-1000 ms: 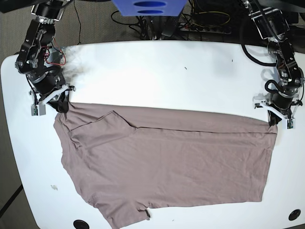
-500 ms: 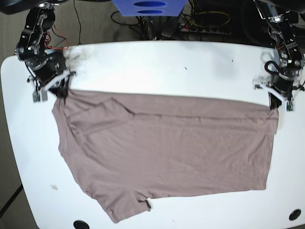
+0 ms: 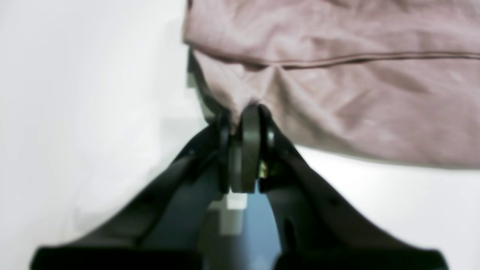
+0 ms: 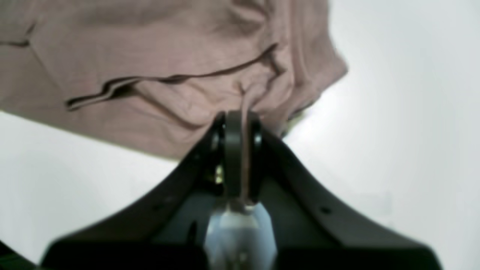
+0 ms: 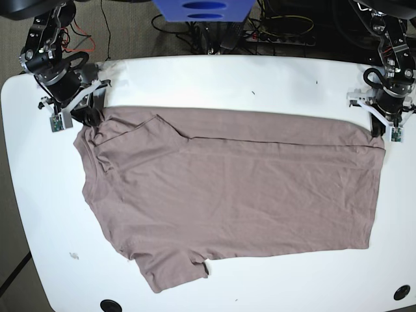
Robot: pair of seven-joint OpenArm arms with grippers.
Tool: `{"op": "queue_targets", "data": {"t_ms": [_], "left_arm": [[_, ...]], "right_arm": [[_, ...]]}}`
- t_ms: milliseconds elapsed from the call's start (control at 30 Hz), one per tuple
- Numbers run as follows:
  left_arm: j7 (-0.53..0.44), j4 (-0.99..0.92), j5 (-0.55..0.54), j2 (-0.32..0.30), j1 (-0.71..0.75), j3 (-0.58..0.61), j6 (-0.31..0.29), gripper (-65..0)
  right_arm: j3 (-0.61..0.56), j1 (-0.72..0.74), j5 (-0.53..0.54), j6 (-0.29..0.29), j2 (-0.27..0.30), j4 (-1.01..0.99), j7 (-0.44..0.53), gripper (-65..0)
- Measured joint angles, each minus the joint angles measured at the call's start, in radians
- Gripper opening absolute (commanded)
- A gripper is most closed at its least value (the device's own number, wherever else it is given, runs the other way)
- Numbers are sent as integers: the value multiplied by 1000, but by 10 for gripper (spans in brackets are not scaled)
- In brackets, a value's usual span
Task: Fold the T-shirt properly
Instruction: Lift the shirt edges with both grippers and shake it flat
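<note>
The taupe T-shirt [image 5: 227, 195] lies spread across the white table [image 5: 227, 84], with its far edge folded over in a long seam. My left gripper [image 5: 379, 132] is at the shirt's far right corner, shut on a pinch of the fabric. The left wrist view shows that gripper [image 3: 243, 112] clamped on the bunched T-shirt [image 3: 337, 105]. At the far left corner, by a sleeve, my right gripper [image 5: 93, 118] is shut on the shirt. In the right wrist view the T-shirt [image 4: 150, 75] is drawn in between the closed fingertips of that gripper [image 4: 242, 116].
A blue object [image 5: 201, 10] and cables [image 5: 286, 29] sit behind the table's far edge. Black round holes mark the front corners [image 5: 110, 304] [image 5: 402, 292]. A small scrap [image 5: 73, 255] lies near the front left edge.
Both grippers have moved toward the table's far edge, dragging the shirt's upper edge with them. The whole shirt has slid away from the front edge and lies flatter.
</note>
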Motion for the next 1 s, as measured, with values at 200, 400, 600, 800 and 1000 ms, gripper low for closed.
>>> {"op": "queue_targets", "data": {"t_ms": [200,400,600,800,1000], "left_arm": [[96,-24,5,14,-160,-12,12,-644],[80,-35,-13,12,-301,-7,-10,-641],[80,-43,-6,14,-328,-10,-6,-633],[52,5,-12,24,-122,-21,-15,-630],[36,38,-3,50,66,-45,-15,-638]], "right_arm": [[5,181,-14,23,6,-36,-74,-643],[-1,358,-11,20,27,-57,-92,-642],[-4,425,-25,4,43,-79,-77,-641],[0,183,-3,23,44,-52,-71,-642],[30,-88,-29,22,20,18,-116,-650]]}}
